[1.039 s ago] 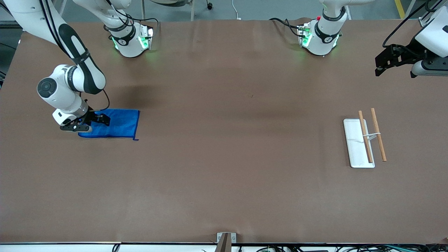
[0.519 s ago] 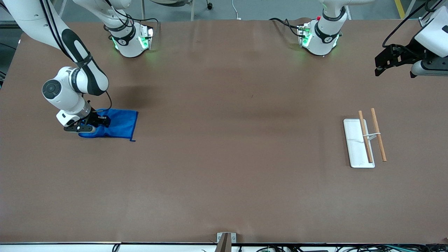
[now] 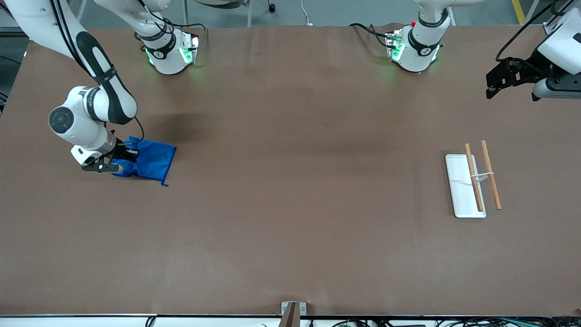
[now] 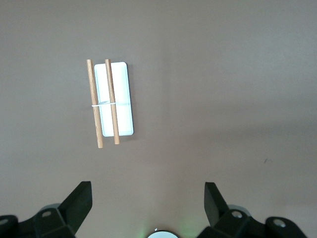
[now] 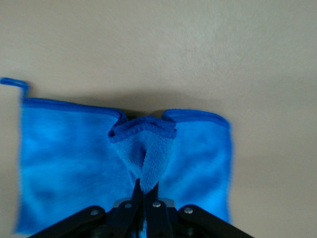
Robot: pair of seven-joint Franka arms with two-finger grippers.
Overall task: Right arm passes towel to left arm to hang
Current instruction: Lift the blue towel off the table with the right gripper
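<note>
Right wrist view gives us the right gripper [image 5: 143, 198], jaws clamped on the towel [image 5: 74, 163]; handover and hanging remain, the left gripper [image 4: 148, 198] waiting with jaws apart above the surface [image 3: 290, 204].

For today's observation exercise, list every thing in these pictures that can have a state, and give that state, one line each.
right gripper: shut on the towel, down at the right arm's end of the table.
towel: pinched into a raised fold at one edge, the rest spread on the table.
left gripper: open, holding nothing, waiting up over the left arm's end.
hanging rack: bare, nothing hung on it.
</note>
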